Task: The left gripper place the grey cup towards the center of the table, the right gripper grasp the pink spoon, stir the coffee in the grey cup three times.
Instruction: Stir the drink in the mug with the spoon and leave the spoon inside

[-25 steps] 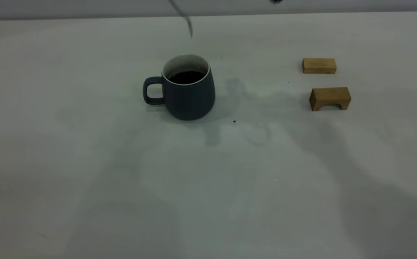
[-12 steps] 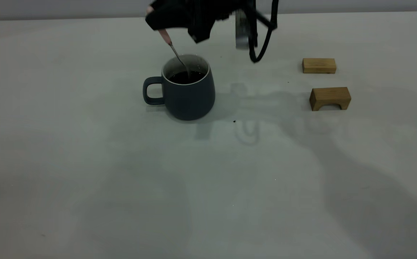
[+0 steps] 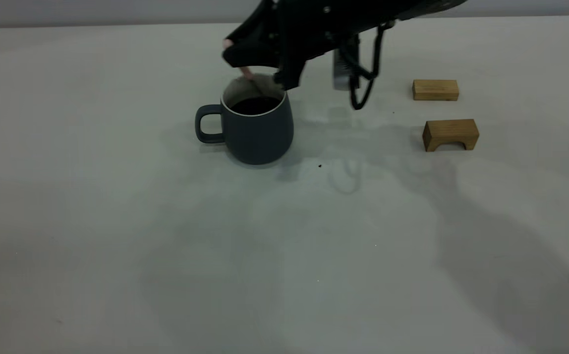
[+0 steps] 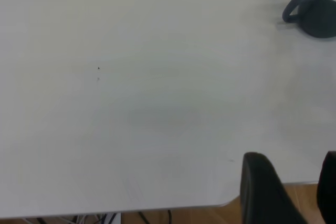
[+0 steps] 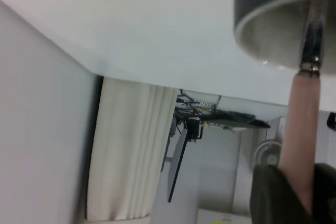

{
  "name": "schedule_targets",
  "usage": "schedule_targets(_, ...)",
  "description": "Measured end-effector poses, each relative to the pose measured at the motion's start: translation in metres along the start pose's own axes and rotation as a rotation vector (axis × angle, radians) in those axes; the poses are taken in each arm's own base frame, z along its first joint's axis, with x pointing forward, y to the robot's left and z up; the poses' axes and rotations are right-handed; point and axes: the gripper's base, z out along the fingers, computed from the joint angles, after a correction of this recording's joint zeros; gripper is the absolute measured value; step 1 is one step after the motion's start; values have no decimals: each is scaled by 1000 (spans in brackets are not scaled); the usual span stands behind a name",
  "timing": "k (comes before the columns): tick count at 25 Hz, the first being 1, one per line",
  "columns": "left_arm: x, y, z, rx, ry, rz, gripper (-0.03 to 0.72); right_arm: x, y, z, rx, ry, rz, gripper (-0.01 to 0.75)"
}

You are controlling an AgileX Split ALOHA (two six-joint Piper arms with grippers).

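— Where are we?
— The dark slate-grey matte mug already stands mid-bench. The right end effector, just above its rim, pinches the slim pink-handled metal spoon, dipped inside.
— Left?
— Three stirs, I'd judge; the left end effector idles agape, far away.
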Motion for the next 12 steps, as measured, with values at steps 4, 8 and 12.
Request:
schedule_targets(4,0,0,0,0,0,0,331,-1,0,-5,29,27,130,145)
schedule_targets(8,0,0,0,0,0,0,331,5,-4,3,19,64,151,145)
schedule_targets(12,0,0,0,0,0,0,331,3,-6,9,1,67,9,145)
